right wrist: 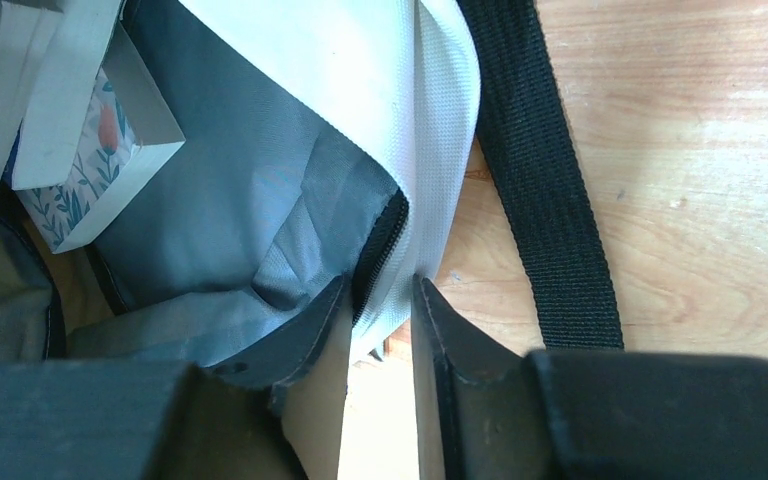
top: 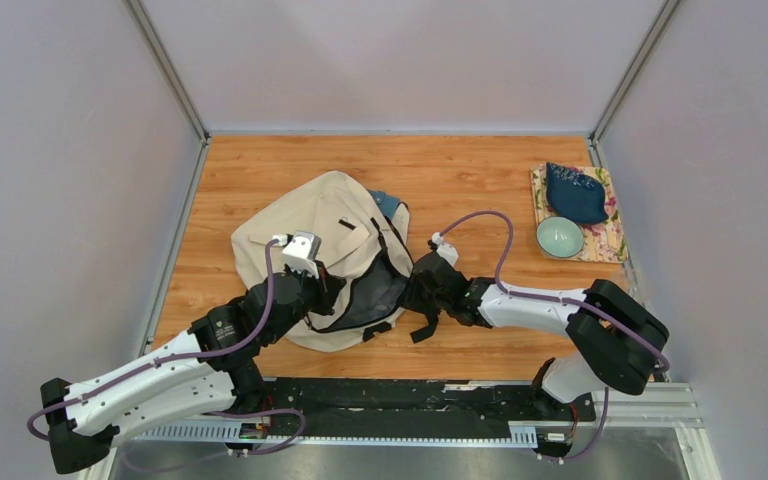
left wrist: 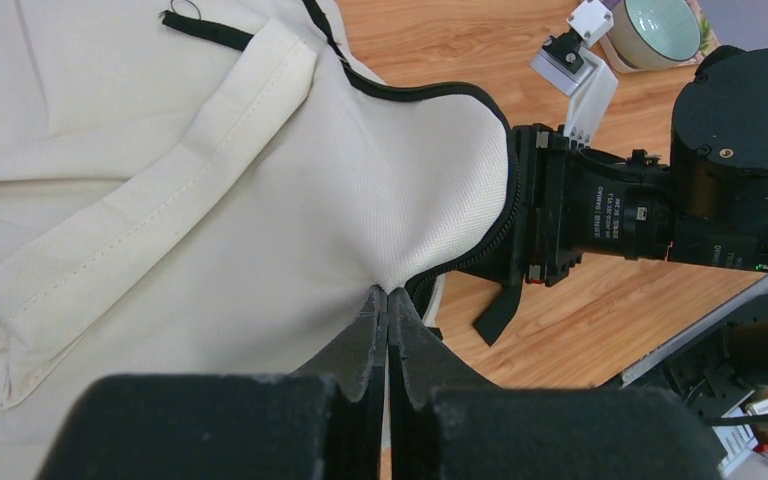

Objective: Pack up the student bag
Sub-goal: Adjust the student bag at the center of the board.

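Pressed together on a fold of cream canvas, the left gripper [left wrist: 388,297] holds one side of the student bag [top: 305,215] lying mid-way across the bench [top: 460,180], while the right gripper [right wrist: 380,295], narrowly spread astride the zippered rim, could close off the edge and let the mouth sag shut.

Soft, even overhead light keeps the wooden surface [top: 460,180] bright — shadows on it are faint. In the wrist views the left gripper [left wrist: 388,295] and right gripper [right wrist: 380,290] loom dark and slightly soft up close; the cream student bag [left wrist: 260,200] nearly washes out, and glare bleaches the wood by the black strap [right wrist: 545,180].
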`<state>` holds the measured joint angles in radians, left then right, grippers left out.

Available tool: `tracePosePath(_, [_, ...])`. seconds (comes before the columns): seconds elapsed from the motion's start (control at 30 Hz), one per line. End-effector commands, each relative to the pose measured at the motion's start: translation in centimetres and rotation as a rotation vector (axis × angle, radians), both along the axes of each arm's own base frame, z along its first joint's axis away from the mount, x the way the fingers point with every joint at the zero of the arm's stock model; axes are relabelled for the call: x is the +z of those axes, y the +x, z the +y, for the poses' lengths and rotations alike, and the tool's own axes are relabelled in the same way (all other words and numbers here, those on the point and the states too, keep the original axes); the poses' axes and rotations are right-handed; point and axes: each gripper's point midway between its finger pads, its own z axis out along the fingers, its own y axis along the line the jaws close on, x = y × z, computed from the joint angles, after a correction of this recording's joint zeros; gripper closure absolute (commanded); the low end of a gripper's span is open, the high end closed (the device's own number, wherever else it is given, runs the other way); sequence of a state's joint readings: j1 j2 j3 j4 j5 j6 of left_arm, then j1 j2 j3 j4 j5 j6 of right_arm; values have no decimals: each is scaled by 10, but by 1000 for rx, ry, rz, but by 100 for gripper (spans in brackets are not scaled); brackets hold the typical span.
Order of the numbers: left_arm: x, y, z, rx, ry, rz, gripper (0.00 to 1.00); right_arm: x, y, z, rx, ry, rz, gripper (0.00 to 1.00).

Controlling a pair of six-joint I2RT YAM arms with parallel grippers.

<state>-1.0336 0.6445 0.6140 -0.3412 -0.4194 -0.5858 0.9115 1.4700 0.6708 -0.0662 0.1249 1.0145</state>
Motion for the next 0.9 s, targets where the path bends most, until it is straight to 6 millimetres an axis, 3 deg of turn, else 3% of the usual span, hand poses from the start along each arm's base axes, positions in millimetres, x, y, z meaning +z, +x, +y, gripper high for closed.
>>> tracePosePath(0.0, [9, -1, -4, -10, -32, -7, 100, 26, 17, 19, 3, 82, -82, 72])
tracePosePath(0.23, [8, -2, -4, -14, -33, -6, 100, 31, 21, 18, 6, 67, -106, 86])
tracePosePath(0.33, [8, -1, -4, -13, -33, -6, 100, 30, 20, 11, 3, 34, -103, 78])
tracePosePath(0.37, [7, -1, -5, -14, -30, -4, 100, 34, 20, 9, -2, 33, -113, 69])
tracePosePath(0.47, [7, -2, -5, -19, -31, -3, 100, 36, 24, 1, -18, -7, -137, 63])
tracePosePath(0.67, [7, -2, -8, -29, -33, 0, 100, 39, 30, 2, -3, -33, -162, 65])
tracePosePath(0.87, [8, -3, -8, -29, -37, 2, 100, 26, 32, 10, 9, -48, -124, 67])
